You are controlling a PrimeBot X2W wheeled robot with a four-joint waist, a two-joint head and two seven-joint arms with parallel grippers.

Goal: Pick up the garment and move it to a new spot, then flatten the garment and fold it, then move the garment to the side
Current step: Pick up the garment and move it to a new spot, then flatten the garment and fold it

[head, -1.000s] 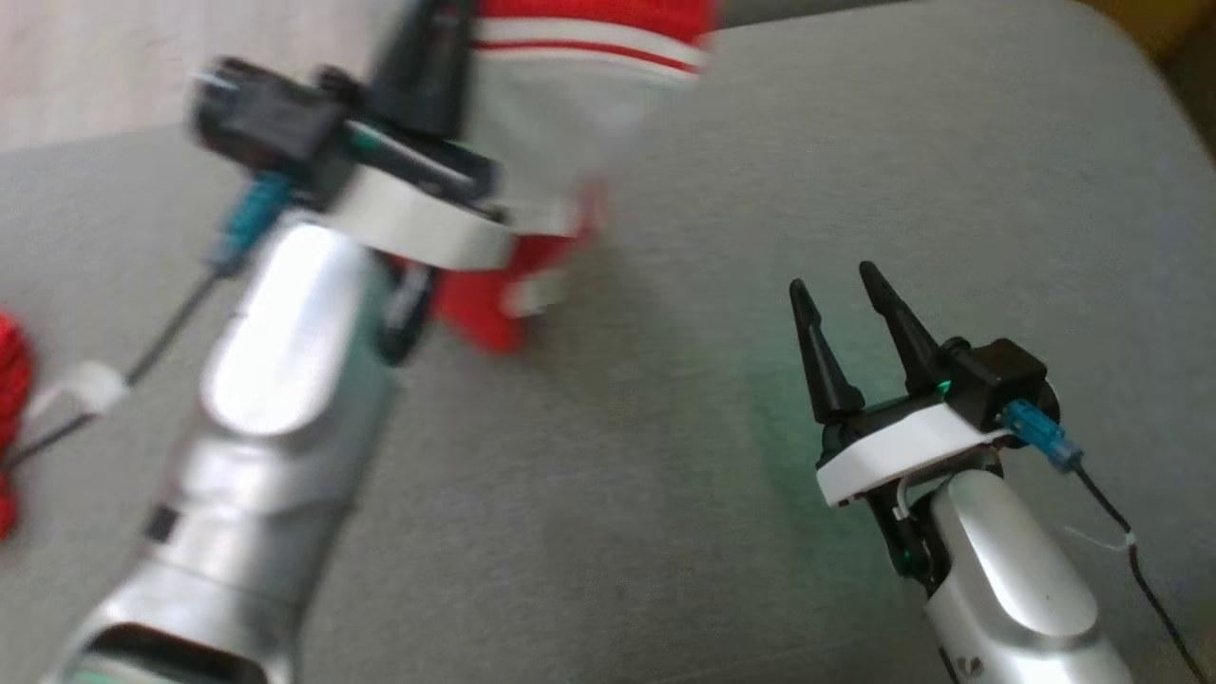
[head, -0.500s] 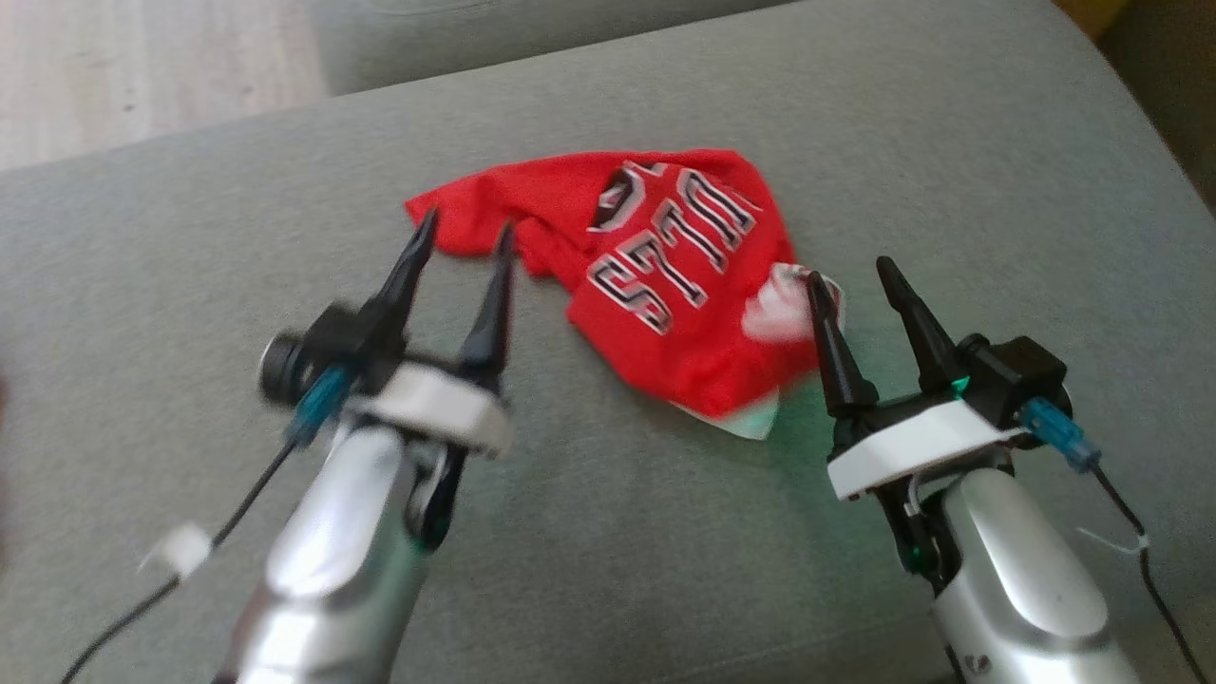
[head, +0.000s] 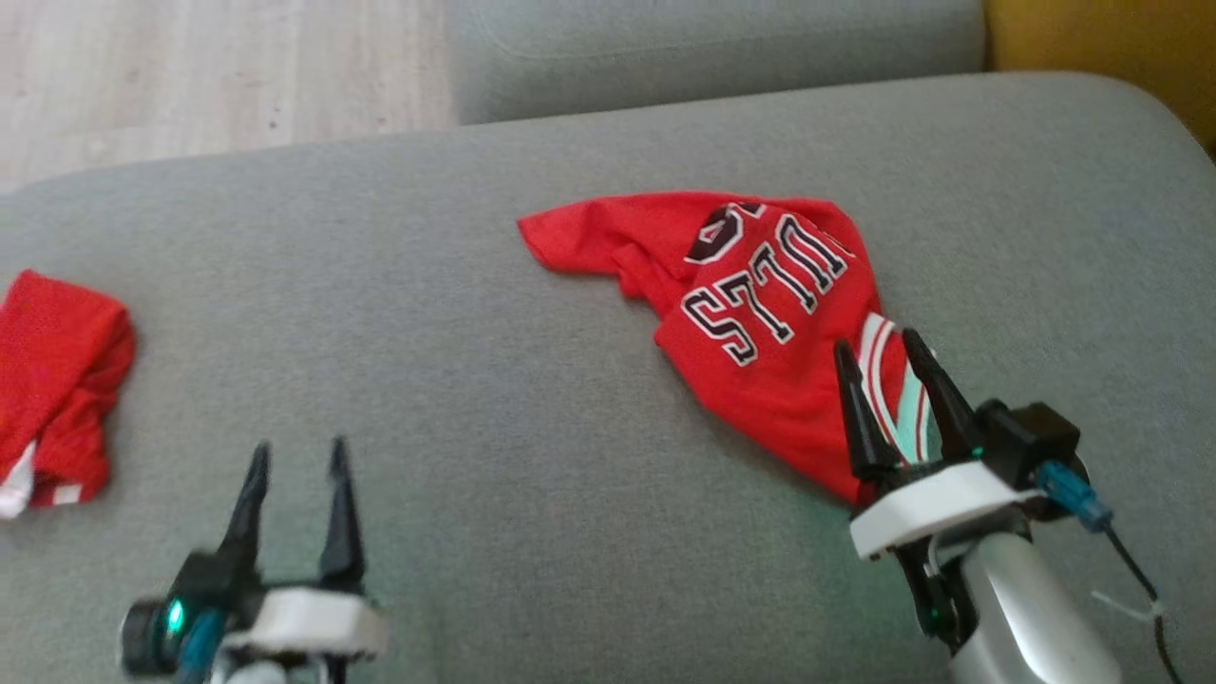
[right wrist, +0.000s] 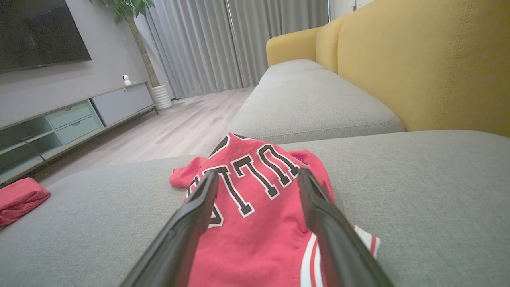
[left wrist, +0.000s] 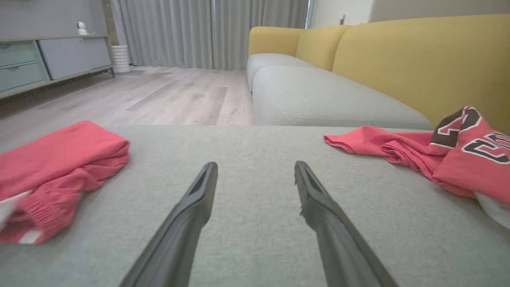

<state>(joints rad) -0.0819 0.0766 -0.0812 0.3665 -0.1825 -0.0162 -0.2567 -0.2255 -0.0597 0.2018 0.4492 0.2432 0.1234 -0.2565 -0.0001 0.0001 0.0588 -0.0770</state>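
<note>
- Since a second ago, the garment [head: 760,313] has been released by the left gripper [head: 297,451] and is now laid crumpled on the grey seat cushion [head: 522,380], on its right half, lettering upward.
- The left gripper has been drawn back to the near left; its fingers are held apart, with nothing between them.
- The right gripper [head: 876,344] is spread wide too, and is poised over the garment's near striped edge; whether cloth is touched cannot be told.
- A second red cloth [head: 57,370] is seen bunched at the cushion's far left, well apart from the garment.
</note>
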